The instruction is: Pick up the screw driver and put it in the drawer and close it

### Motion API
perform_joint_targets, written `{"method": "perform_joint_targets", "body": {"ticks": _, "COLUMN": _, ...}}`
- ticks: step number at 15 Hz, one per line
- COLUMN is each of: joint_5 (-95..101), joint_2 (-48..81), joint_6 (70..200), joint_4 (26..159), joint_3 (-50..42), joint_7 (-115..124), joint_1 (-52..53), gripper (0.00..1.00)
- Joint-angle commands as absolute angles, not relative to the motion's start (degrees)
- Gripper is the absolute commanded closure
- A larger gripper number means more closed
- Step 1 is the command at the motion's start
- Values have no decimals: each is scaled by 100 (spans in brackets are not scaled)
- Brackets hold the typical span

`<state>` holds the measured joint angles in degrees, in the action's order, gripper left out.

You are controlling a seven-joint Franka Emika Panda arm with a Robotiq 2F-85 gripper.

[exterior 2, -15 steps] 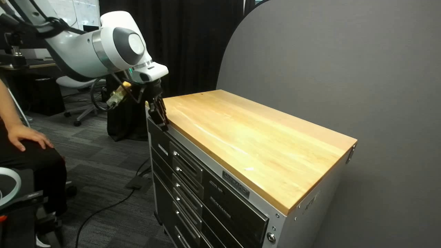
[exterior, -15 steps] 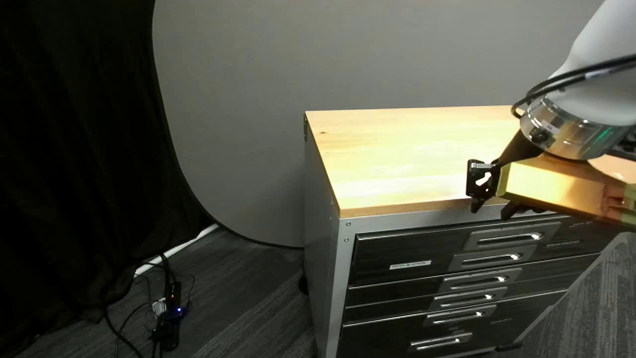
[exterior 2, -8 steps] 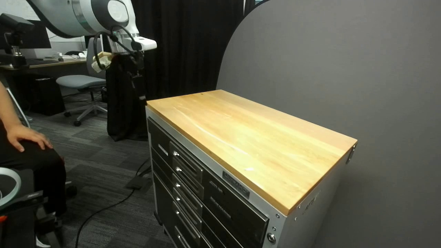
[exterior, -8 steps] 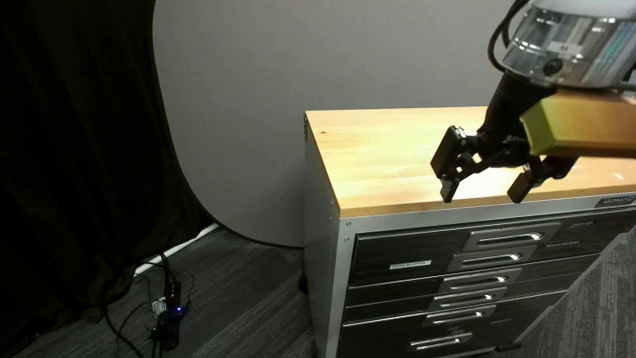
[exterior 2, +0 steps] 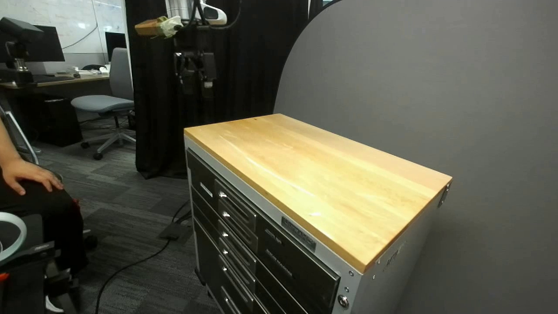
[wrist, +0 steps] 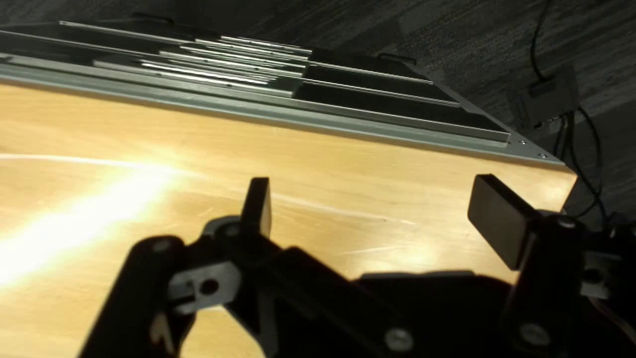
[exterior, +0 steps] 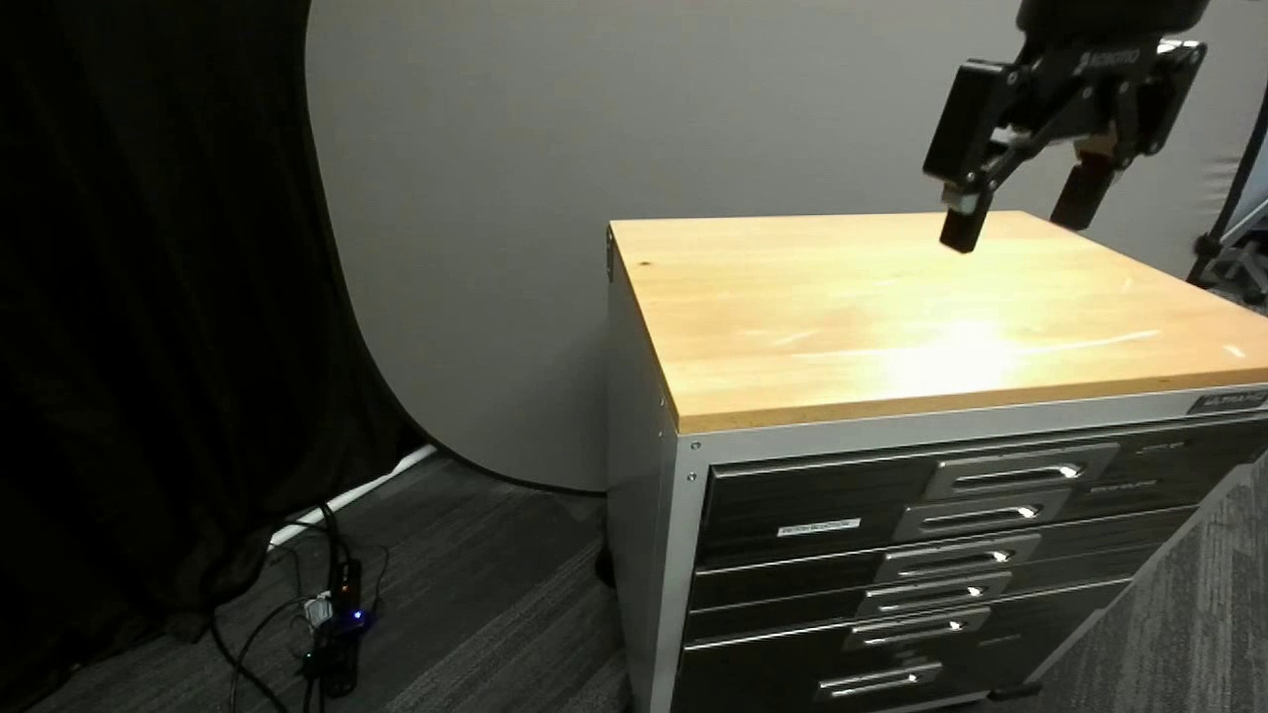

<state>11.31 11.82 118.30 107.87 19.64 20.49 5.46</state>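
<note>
The screw driver is hidden or out of view in all frames. The drawer (exterior: 822,485) is the uppermost dark grey front of the cabinet, with its bar handle (exterior: 1020,475); it sits flush with the frame in both exterior views. High above the wooden top (exterior: 792,287) hangs my gripper (exterior: 1020,218), pointing down and away from the drawer. Its fingers are spread wide. In the wrist view only bare wood shows between the black pads (wrist: 502,219), so nothing is held.
More grey drawers (exterior: 921,624) lie beneath, also flush. A grey panel (exterior: 475,198) stands behind the cabinet. A seated person's hand (exterior 2: 32,176) rests on a knee at the left. A cable (exterior 2: 130,264) runs over the floor.
My gripper has risen from the cabinet's front edge near the uppermost drawer and moved back over the wooden top. Its fingers have spread apart. The cabinet looks the same.
</note>
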Motion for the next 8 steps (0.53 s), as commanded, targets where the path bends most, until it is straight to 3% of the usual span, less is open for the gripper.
{"method": "perform_joint_targets", "body": {"ticks": 1, "joint_5": 949, "joint_2": 1198, "joint_6": 11696, "joint_4": 10622, "joint_3": 1477, "joint_7": 1743, "joint_1": 902, "gripper": 0}}
{"method": "perform_joint_targets", "body": {"ticks": 8, "joint_5": 865, "joint_2": 1363, "joint_6": 11505, "joint_4": 10326, "joint_3": 1361, "joint_7": 1427, "joint_1": 947, "gripper": 0}}
